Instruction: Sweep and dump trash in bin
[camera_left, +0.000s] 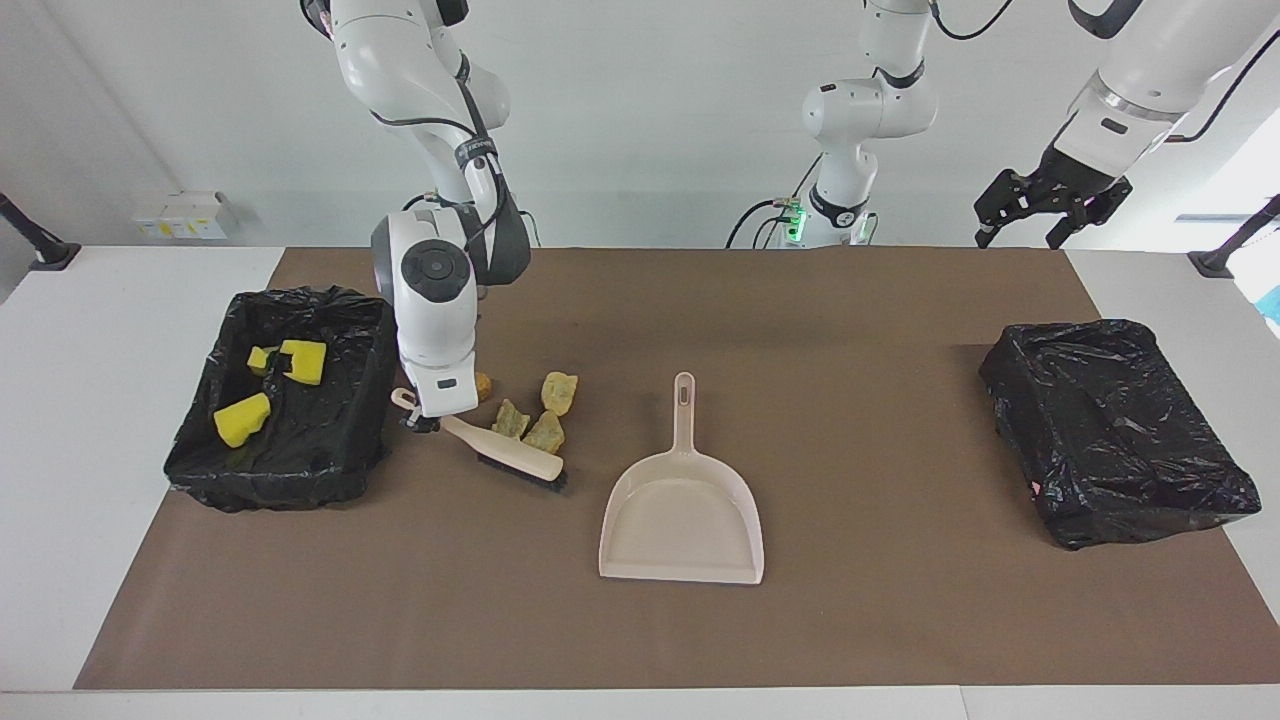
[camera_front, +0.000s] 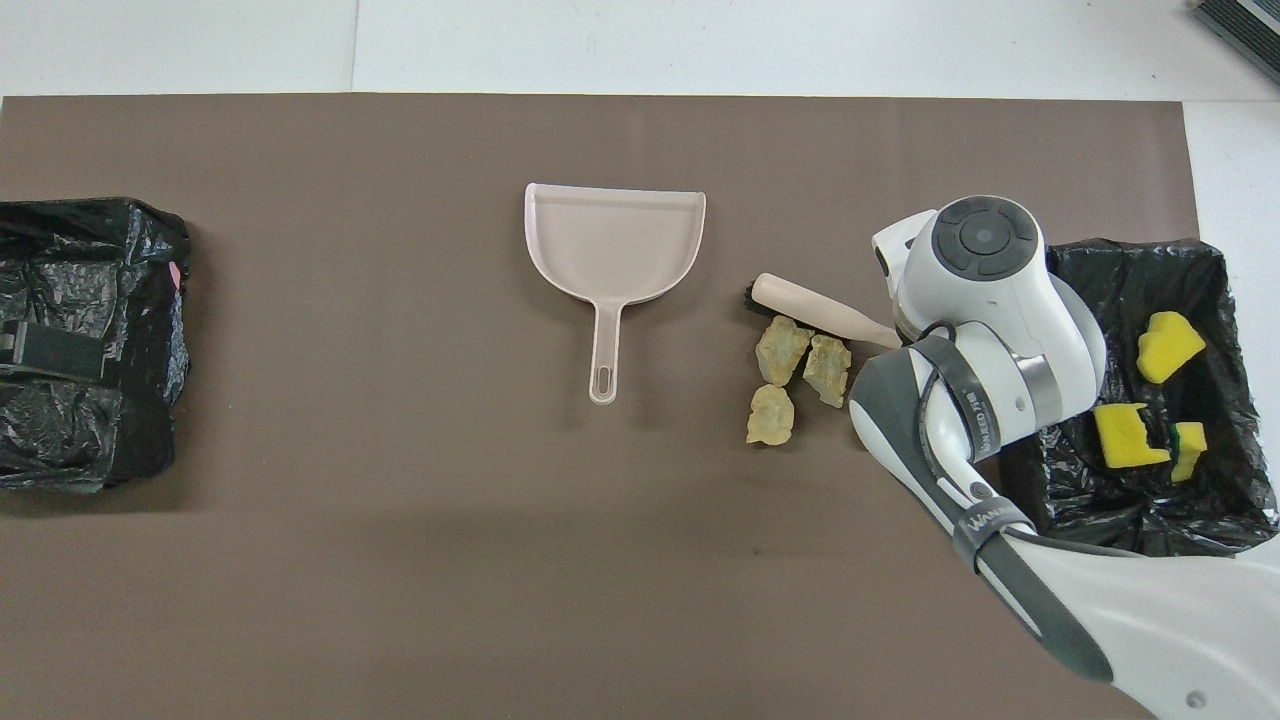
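- The left gripper (camera_left: 1040, 200) hangs in the air with its fingers spread and nothing between them, high above the table at the left arm's end; that arm waits.
- Near the right arm's end of the brown mat (camera_left: 800, 640) sits a black-lined bin (camera_left: 290, 470) holding three yellow sponge chunks (camera_left: 243, 418), all inside its walls.
- Just beside that bin, the right gripper (camera_left: 420, 422) is low over the mat and clamped on the handle end of a hand brush (camera_left: 510, 458), which slants away from the gripper toward the dustpan with its dark bristles on the mat.
- The bread-like lumps (camera_left: 545, 432) lie on the mat in a tight cluster on the brush's robot-facing side. Two touch or nearly touch the brush head, one sits just nearer the robots, and a small orange-brown lump (camera_left: 484, 385) peeks out right beside the right gripper's wrist.
- Farther from the robots than the cluster and toward the table's middle, the pale dustpan (camera_left: 680, 520) lies flat, handle pointing at the robots, apart from brush and lumps.
- At the left arm's end rests a second black bin (camera_left: 1115, 430), well apart from everything else.
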